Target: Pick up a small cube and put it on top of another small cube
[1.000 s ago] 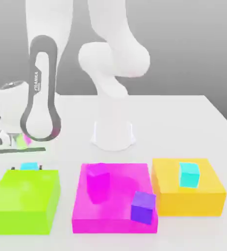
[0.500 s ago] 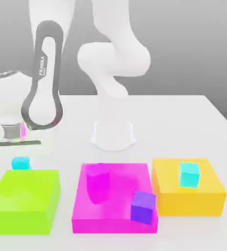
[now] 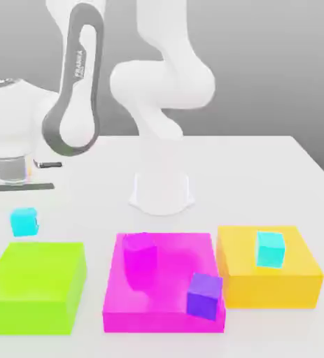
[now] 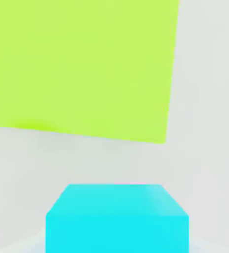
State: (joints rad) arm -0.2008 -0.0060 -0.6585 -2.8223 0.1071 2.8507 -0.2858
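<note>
A: Far on the exterior view's left, what is that?
B: A small cyan cube, plain, equal-sided, faces level, above the table behind the green block.
A: The gripper?
B: Closed on it. Its twin sits on the yellow block, right.

Counted: two small cyan cubes, one purple cube, one magenta cube, three flat blocks – green, magenta, yellow.

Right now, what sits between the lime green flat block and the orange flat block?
In the exterior view, the magenta flat block, carrying a magenta cube and a purple cube.
</note>
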